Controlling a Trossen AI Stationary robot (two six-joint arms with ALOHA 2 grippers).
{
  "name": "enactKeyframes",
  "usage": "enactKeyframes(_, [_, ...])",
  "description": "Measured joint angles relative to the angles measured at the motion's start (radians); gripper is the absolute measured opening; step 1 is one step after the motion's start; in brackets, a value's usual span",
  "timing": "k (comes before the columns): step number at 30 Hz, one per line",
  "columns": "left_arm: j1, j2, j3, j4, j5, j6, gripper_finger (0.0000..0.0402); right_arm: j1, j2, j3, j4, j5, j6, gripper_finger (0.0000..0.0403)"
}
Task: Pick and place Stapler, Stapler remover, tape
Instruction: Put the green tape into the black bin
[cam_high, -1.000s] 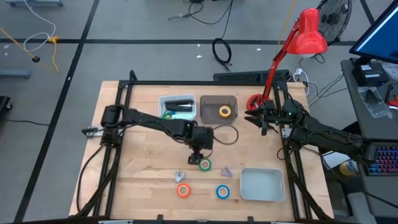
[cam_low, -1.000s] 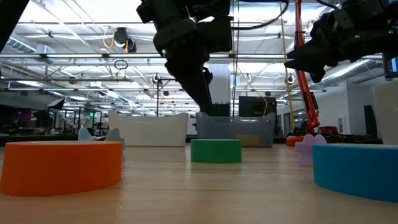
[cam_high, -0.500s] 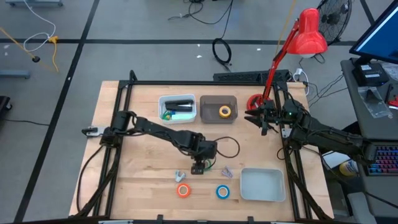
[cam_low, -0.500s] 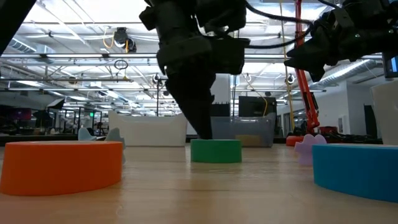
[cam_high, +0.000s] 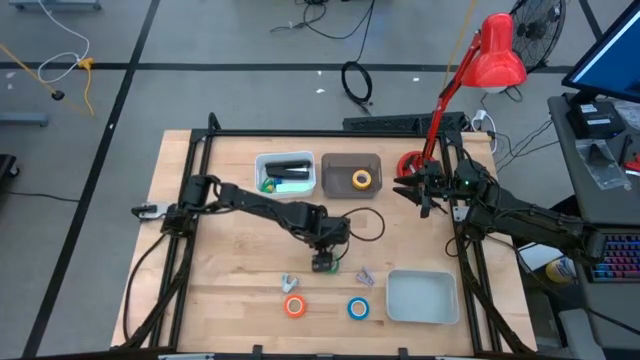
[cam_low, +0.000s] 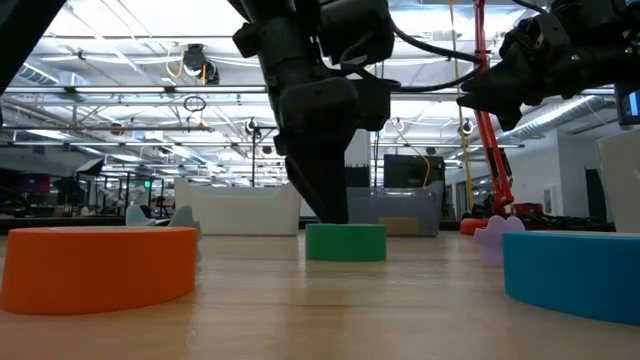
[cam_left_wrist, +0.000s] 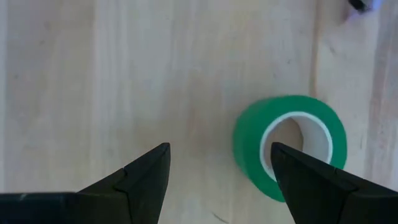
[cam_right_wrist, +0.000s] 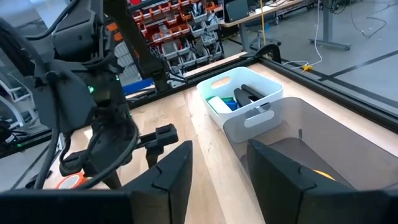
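Four tape rolls show on the bench. The green roll lies flat near the bench's middle, directly under the left gripper. That gripper points down at a slight tilt with its jaws partly open and empty; in the left wrist view one finger stands over the roll's pale core and the other over bare wood beside it. In the low view the left arm's dark fingers reach down to the green roll's top edge; whether they touch it I cannot tell.

Seen from above, with the green roll as the clock's centre, the orange roll lies at about 7 o'clock and the blue roll at about 5 o'clock, both flat near the front edge. The yellow roll sits at about 1 o'clock inside the dark translucent bin. Just beside that bin, at about 11 o'clock, the white bin holds a black object, probably the stapler, with something green and blue next to it. An empty-looking pale tray rests at about 4 o'clock.

The right gripper hangs above the bench's right edge near the red lamp, jaws partly parted and holding nothing.
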Motion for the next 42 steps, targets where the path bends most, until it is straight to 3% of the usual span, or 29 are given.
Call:
enactKeyframes(9, [-0.033,0.001,0.000,-0.005,-0.060,0.027,0.0278,0.000,0.000,0.000,0.000,0.002,-0.008,0.0144])
enactKeyframes(26, [-0.033,0.056,0.002,-0.011,-0.040,-0.012,0.0273,0.000,0.000,0.000,0.000,0.003,-0.004,0.0144])
enactKeyframes(31, [-0.033,0.057,0.012,-0.022,-0.046,-0.028,0.0206,0.000,0.000,0.000,0.000,0.003,0.000,0.0144])
enactKeyframes(38, [-0.027,0.063,0.067,-0.102,-0.020,0.023,0.0040,0.000,0.000,0.000,0.000,0.003,0.000,0.0144])
enactKeyframes(42, [0.002,0.063,0.140,-0.225,-0.027,0.037,0.0035,0.000,0.000,0.000,0.001,0.003,0.000,0.0144])
